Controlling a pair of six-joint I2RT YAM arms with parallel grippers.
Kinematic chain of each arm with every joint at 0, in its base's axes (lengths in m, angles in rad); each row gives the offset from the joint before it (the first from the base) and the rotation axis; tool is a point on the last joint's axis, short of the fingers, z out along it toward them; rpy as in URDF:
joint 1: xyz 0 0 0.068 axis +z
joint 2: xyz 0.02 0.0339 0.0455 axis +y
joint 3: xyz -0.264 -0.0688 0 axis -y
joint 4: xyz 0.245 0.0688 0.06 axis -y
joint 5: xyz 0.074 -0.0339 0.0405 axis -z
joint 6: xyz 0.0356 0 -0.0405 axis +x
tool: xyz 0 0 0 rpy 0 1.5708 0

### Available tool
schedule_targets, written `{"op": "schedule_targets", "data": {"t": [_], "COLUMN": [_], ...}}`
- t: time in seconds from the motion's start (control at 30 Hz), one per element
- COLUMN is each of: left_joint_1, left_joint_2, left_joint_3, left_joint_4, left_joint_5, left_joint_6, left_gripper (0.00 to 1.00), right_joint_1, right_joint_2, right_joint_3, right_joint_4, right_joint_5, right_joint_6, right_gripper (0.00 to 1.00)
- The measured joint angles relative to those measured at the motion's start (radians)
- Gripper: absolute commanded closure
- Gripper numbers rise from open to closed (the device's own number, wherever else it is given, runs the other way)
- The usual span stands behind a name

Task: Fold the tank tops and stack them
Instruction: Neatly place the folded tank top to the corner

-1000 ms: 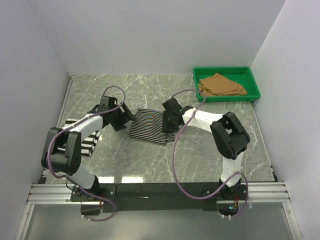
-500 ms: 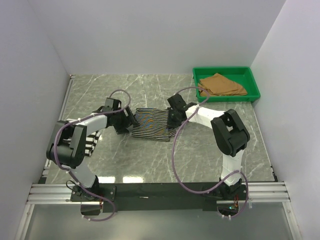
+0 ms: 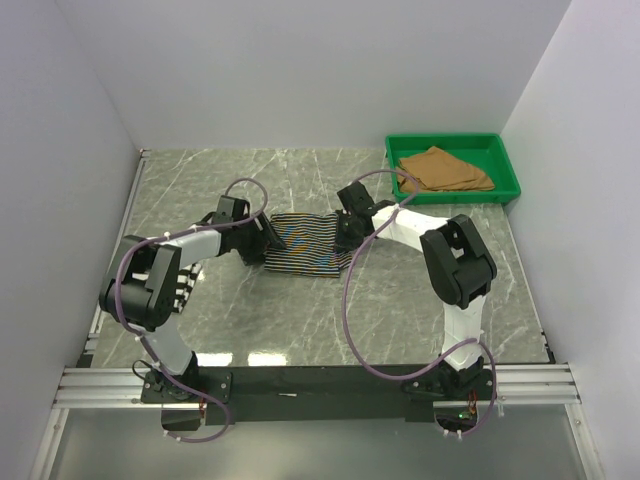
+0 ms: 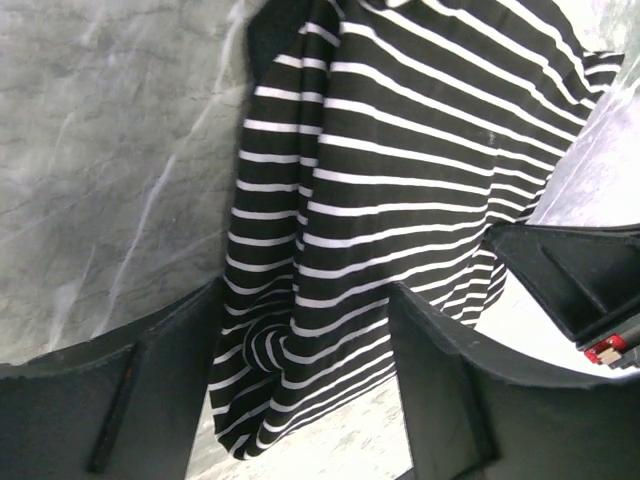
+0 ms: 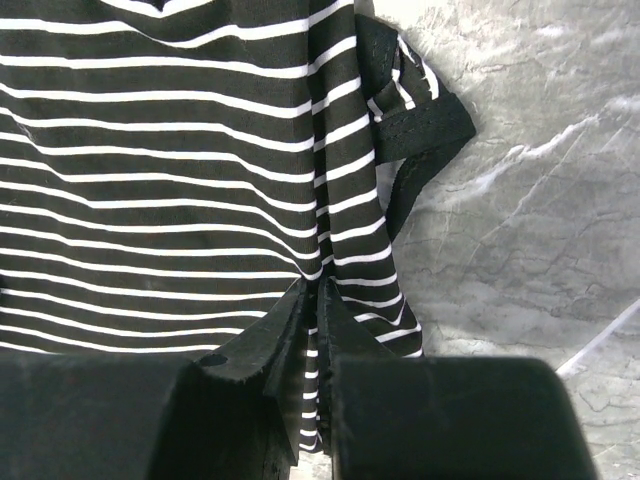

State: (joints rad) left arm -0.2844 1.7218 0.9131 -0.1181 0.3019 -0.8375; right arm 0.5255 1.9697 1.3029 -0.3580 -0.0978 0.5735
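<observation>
The thin-striped black-and-white cloth tank top [image 3: 305, 245] lies on the grey marble table [image 3: 250, 175], long axis 9-to-3 o'clock. The right gripper [image 3: 344, 234] pinches its 3 o'clock edge; the left gripper [image 3: 270, 240], jaws apart, straddles the 9 o'clock edge.

Robot lab cell, a bench rig rather than a home or a shop. What shows it:
- plain white panels [image 3: 300, 70] box the table in on three sides
- the tabletop [image 3: 300, 310] is a grey marble-look sheet (stone or print, can't tell)
- an aluminium extrusion rail [image 3: 320, 385] runs along the near edge, with both arm bases bolted onto it
- the left arm [image 3: 180, 250] and right arm [image 3: 455, 265] are white and black, with purple cables [image 3: 347, 310] looping loose in the open
- the props are laid out like test items: a green tray [image 3: 450, 139] in the far right corner holding a tan top [image 3: 440, 168], a thin-striped top [image 3: 305, 245] mid-table, and a wide-striped top [image 3: 183, 287] at the left edge, partly under the left arm
</observation>
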Motion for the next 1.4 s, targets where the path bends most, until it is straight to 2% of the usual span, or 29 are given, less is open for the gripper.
{"op": "schedule_targets", "data": {"t": [0.33, 0.57, 0.67, 0.7, 0.73, 0.87, 0.93, 1.03, 1.3, 1.4], "left_joint_1": [0.002, 0.001, 0.000, 0.000, 0.000, -0.011, -0.029, -0.060, -0.037, -0.005], "left_joint_2": [0.002, 0.037, 0.051, 0.057, 0.062, 0.093, 0.098, 0.100, -0.027, -0.104], "left_joint_3": [-0.024, 0.002, 0.021, 0.026, 0.032, 0.076, 0.119, 0.169, 0.192, 0.192], "left_joint_4": [0.035, 0.040, 0.019, 0.012, 0.003, -0.056, -0.112, -0.196, -0.496, -0.571], "left_joint_5": [-0.003, 0.031, 0.028, 0.027, 0.023, -0.007, -0.059, -0.162, -0.563, -0.658], "left_joint_6": [-0.112, -0.130, -0.126, -0.125, -0.124, -0.088, -0.057, -0.005, 0.120, 0.145], "left_gripper": [0.32, 0.36, 0.48, 0.63, 0.70, 0.99, 1.00, 1.00, 1.00, 1.00], "right_joint_1": [-0.008, -0.010, -0.011, -0.013, -0.013, -0.014, -0.013, -0.014, -0.014, -0.014], "right_joint_2": [0.000, 0.000, 0.000, 0.000, 0.000, -0.002, -0.011, -0.039, -0.192, -0.240], "right_joint_3": [0.000, -0.001, -0.001, -0.002, -0.002, -0.006, -0.016, -0.036, -0.066, -0.068], "right_joint_4": [0.003, 0.005, 0.006, 0.007, 0.007, 0.019, 0.032, 0.031, 0.005, 0.007], "right_joint_5": [-0.007, -0.011, -0.019, -0.021, -0.024, -0.038, -0.047, -0.050, -0.054, -0.066], "right_joint_6": [-0.006, -0.011, -0.014, -0.014, -0.014, -0.021, -0.025, -0.034, -0.053, -0.059], "right_gripper": [0.91, 0.90, 0.89, 0.87, 0.79, 0.60, 0.55, 0.52, 0.52, 0.52]}}
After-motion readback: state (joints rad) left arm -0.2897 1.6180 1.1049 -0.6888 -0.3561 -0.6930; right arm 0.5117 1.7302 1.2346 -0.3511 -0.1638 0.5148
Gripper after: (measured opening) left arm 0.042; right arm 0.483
